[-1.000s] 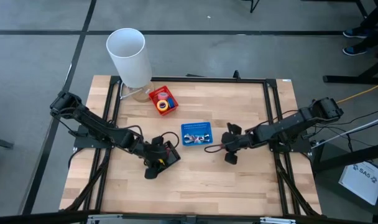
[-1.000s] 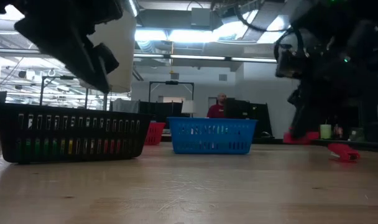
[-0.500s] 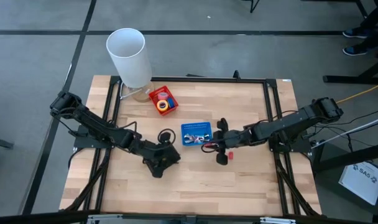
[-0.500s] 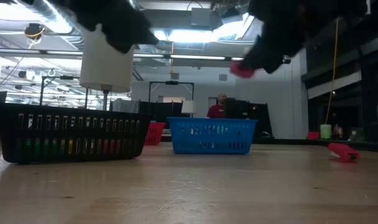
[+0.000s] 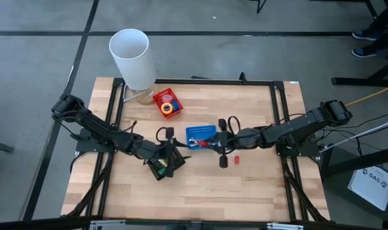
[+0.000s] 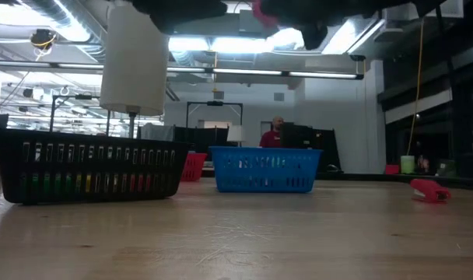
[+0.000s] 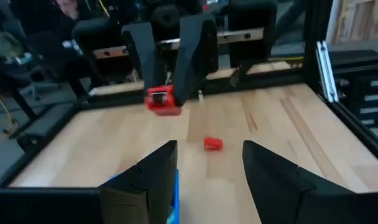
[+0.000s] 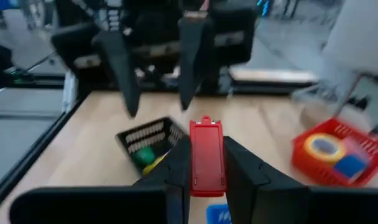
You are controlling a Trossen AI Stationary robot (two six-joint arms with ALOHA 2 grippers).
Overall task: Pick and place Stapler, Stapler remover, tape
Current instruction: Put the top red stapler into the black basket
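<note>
Right wrist view: we've got the red stapler [image 8: 207, 157] clamped in our right gripper [image 8: 207, 163] — rigid, light, slick plastic, best pinched mid-body; left gripper [image 7: 207, 171] fingers apart.

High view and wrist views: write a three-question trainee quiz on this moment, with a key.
1. True or false: the right pincer is shut on a red stapler.
2. Which basket holds the tape rolls? A. black B. blue C. red basket
3. Fill in: the left pincer has its fingers ___.
Key: 1 true; 2 C; 3 open.
</note>
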